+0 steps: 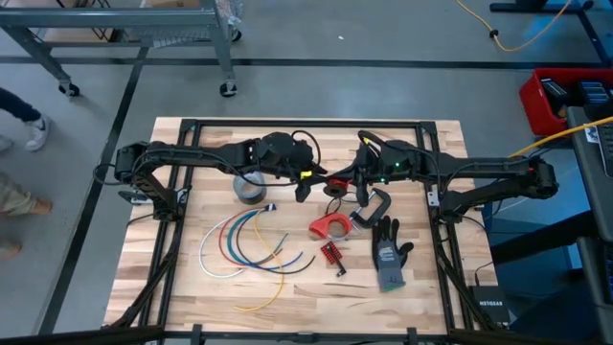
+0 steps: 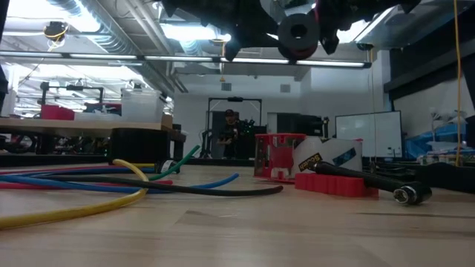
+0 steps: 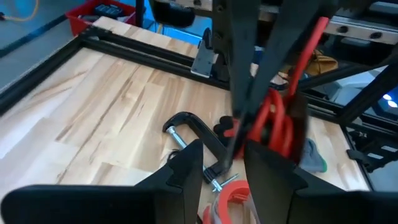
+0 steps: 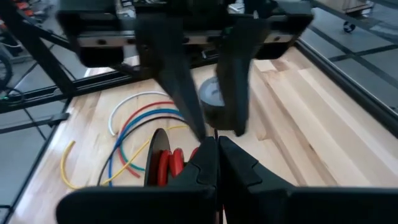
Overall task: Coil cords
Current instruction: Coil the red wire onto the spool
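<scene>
— So, nearest us, the loose cords (image 1: 244, 244) lie fanned on the table (image 1: 172, 278): white, red, blue, green and a yellow one trailing toward the front edge. None of those looks wound up yet.

— And the red one?

— It's up in the air, above the table's middle. The right hand (image 4: 217, 163) has its fingers pressed together on a dark spool with the red cord (image 4: 165, 167) wound on it. The left hand (image 3: 222, 165) faces it, fingers spread, close to the loops but not gripping anything that I can see.

— How would you finish that coil cleanly?

— I'd judge the right hand should keep its pinch steady while the left takes the free strand and lays each turn the same size against the last. If the pinch slackens, the loops will likely spring apart.

— What's underneath?

— A black C-clamp (image 1: 375, 209), a red tape dispenser (image 1: 330, 226), a grey glove (image 1: 389, 253). Farther back sits a grey tape roll (image 1: 251, 190). Beyond the table, a person stands in the room.
</scene>
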